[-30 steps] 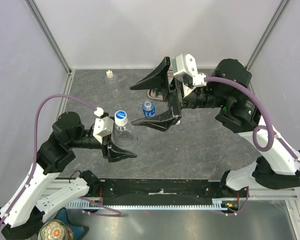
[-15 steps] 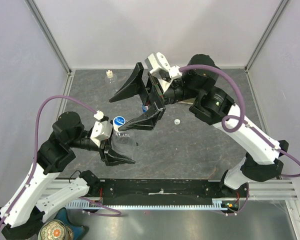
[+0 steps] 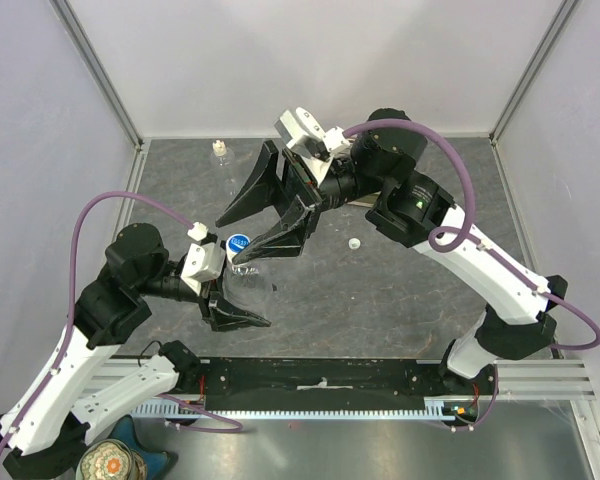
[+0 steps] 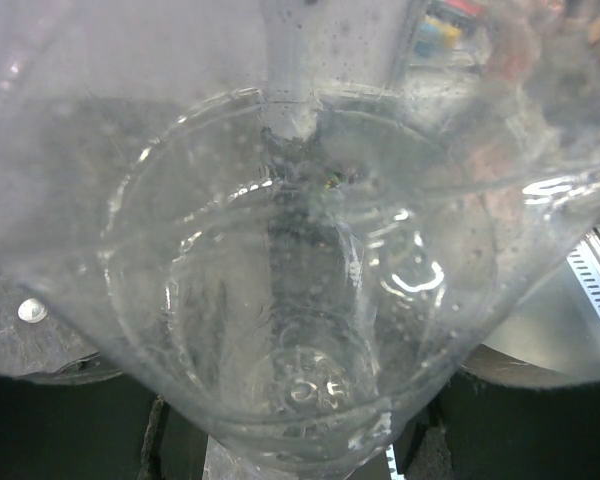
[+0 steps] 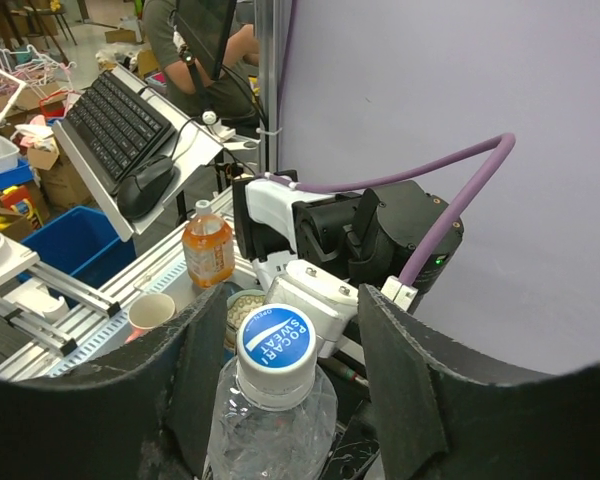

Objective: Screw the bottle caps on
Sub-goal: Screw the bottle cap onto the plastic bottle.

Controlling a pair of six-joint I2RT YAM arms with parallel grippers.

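Alignment first: left gripper point(image 3: 235, 297) clamps bottle point(image 3: 248, 288), so we centre right gripper's point(image 3: 228, 243) jaws, apart w/ gaps either side of cap point(image 5: 276, 342), then pinch evenly before twisting.

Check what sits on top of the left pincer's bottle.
A blue-topped white cap on the bottle, flanked by the right pincer; the neck threads beneath are covered.

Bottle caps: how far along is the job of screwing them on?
Looks done: the far bottle seems capped, though it's small. In hand: the left gripper holds a clear bottle with a blue-topped cap on its neck; the right gripper straddles that cap, jaws not touching it. Left: tightening it, plus a loose white cap lying on the table.
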